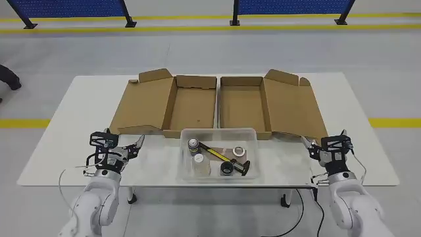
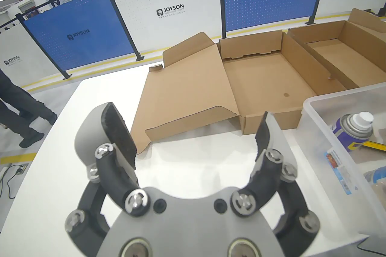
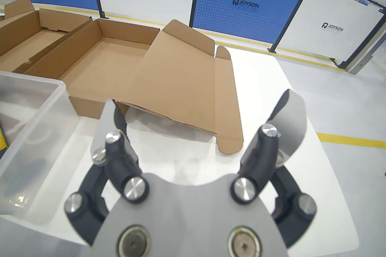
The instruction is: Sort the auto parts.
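Auto parts, mixed lot, not yet sorted: all lie together in one clear bin (image 1: 217,130) at the near middle of the worktop (image 1: 72,145). Left tool (image 2: 188,115): jaws spread wide, nothing between them, poised well above bare worktop just beside the bin's left wall. Right tool (image 3: 198,100): likewise spread and holding nothing, off the bin's right side, a little farther from it. Bin contents, as far as I can make out: a spray can (image 2: 352,127) with a white nozzle, upright near the left wall; a second white-capped can (image 1: 199,164) just in front of it; a yellow-and-black hammer (image 1: 210,149) lying slantwise; a small pale roll (image 1: 239,151); one dark round piece (image 1: 227,168) at the front, kind uncertain. Behind the bin, close side by side: left carton (image 1: 192,108) and right carton (image 1: 240,108), lids folded out flat. Handling, by my estimate: cans light, rigid, smooth-walled, apt to slip or roll. They are best taken across the body at mid-height, jaws square to it, never by the nozzle. Dark piece and roll look small and stiff, so take them across the rim. Bin walls crowd the outer items, so an approach from above seems safest.
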Robot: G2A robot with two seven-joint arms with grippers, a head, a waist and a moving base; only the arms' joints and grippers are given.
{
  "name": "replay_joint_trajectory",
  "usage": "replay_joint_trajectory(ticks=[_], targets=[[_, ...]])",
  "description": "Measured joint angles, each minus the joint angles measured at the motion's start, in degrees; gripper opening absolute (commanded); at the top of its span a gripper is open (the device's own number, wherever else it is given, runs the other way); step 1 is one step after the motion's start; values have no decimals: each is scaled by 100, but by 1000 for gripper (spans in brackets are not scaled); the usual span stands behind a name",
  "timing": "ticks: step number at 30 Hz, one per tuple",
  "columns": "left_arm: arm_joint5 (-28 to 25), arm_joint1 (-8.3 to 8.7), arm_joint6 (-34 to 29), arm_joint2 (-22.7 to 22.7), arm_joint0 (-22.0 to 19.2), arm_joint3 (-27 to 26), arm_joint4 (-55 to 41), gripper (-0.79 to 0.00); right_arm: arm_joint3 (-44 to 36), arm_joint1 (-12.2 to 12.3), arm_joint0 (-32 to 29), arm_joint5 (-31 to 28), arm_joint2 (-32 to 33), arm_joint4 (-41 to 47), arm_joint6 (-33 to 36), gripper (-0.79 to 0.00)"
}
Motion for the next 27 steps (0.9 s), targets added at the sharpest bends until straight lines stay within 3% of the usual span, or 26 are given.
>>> replay_joint_trajectory(ticks=[9, 17, 27], targets=[[-280, -36, 47, 271, -446, -54, -45, 0, 0, 0, 0, 0, 0, 0, 0, 0], [-1749, -38, -96, 626, -796, -430, -882, 0, 0, 0, 0, 0, 0, 0, 0, 0], [-3429, 65, -540, 790, -643, -570, -731, 0, 0, 0, 0, 0, 0, 0, 0, 0]])
